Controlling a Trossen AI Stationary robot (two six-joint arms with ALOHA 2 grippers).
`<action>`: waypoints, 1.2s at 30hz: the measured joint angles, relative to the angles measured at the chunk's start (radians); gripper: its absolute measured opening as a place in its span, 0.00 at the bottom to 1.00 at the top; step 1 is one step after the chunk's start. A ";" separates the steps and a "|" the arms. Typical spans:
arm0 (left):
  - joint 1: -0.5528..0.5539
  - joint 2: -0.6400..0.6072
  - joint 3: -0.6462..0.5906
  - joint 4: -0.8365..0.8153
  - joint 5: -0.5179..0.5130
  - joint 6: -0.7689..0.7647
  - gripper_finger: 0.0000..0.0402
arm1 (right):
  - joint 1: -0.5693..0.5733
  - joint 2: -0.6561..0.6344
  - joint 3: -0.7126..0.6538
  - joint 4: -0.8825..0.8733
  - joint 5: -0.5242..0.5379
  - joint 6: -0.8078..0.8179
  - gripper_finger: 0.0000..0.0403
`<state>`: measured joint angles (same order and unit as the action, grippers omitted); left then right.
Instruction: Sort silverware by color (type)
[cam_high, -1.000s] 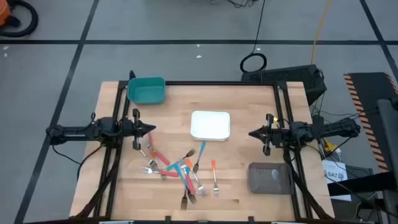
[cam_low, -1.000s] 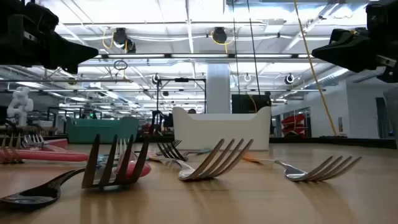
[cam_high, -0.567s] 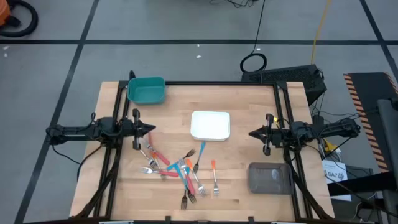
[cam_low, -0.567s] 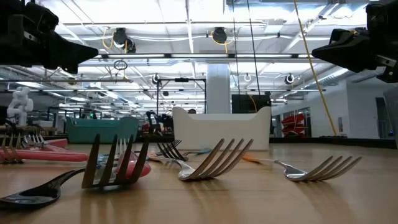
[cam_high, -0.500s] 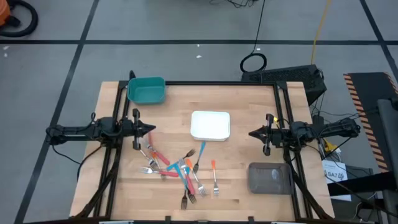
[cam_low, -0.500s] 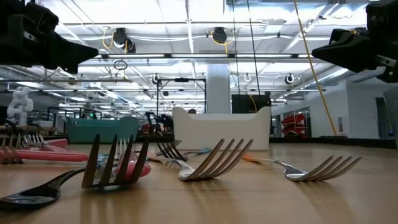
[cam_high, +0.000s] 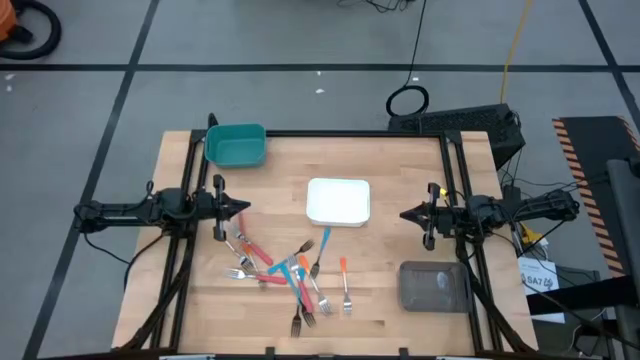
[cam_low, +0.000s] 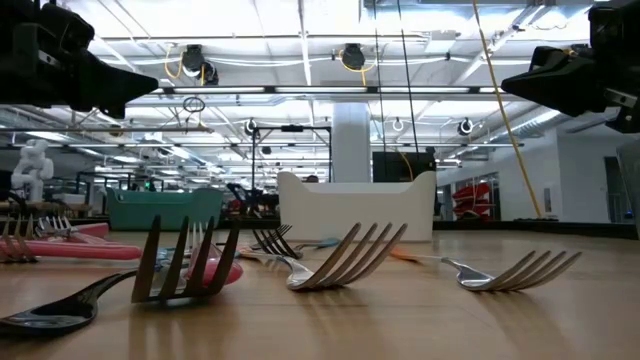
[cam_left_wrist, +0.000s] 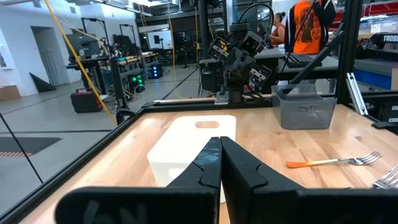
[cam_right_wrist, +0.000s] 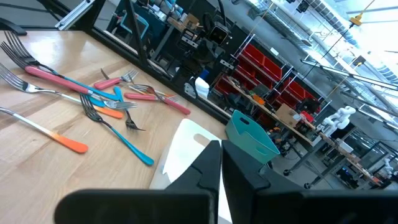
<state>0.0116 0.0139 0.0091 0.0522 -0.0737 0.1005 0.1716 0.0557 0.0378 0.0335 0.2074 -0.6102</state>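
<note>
Start of sorting: left end effector (cam_high: 243, 208) and right end effector (cam_high: 405, 214) hover closed and empty; unsorted forks (cam_high: 290, 275) lie heaped on the desk (cam_high: 390, 160) between and below them, likely awaiting pickup.

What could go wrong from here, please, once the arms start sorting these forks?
1. The forks lie crossed in one pile, so picking one may drag or flick its neighbours.
2. Both grippers, left and right, are shut; they must open before descending.
3. The handles are thin and lie flat on the table, so a grasp could slip.
</note>
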 joint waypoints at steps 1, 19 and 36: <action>0.000 0.000 0.000 0.000 0.000 0.000 0.02 | 0.000 0.000 0.000 0.000 0.000 0.000 0.03; 0.000 0.000 0.000 0.000 0.000 0.000 0.02 | 0.000 0.000 0.000 0.000 0.000 0.000 0.03; 0.000 0.000 0.000 0.000 0.000 0.000 0.02 | 0.000 0.000 0.000 0.005 0.000 -0.162 0.03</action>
<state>0.0116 0.0138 0.0093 0.0522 -0.0736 0.1003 0.1717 0.0556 0.0380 0.0387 0.2075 -0.7719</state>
